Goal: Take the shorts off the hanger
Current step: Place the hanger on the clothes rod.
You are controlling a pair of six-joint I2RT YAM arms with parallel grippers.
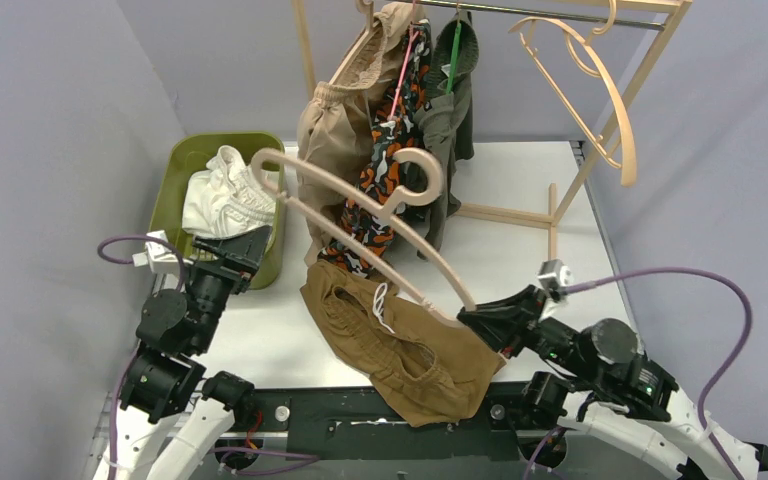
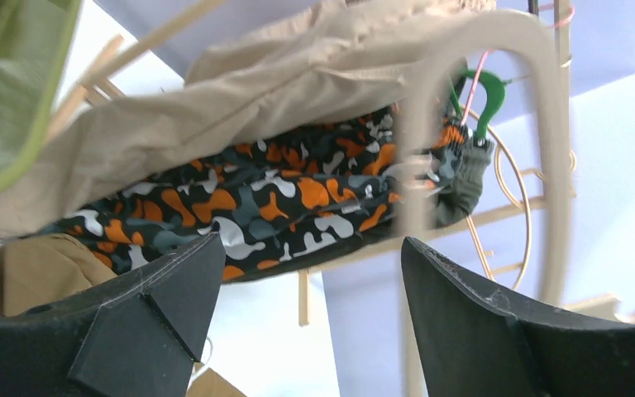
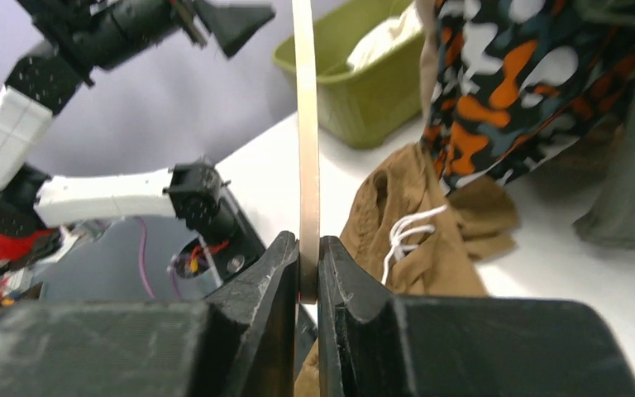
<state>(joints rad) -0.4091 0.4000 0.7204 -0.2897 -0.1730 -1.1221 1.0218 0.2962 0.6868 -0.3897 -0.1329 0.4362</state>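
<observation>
As right gripper clamps hanger, left gripper gapes.

Bare table between green bin and brown shorts: open lane. Wooden hanger slants across the centre above it. 3 hung shorts block rear middle. Right rear table bare up to rack foot.

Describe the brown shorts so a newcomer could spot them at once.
On the white table, look at the middle of the near edge. The brown shorts lie crumpled there, white drawstring showing. They are the only pair on the tabletop, neither hanging on the rack nor sitting in the green bin.
</observation>
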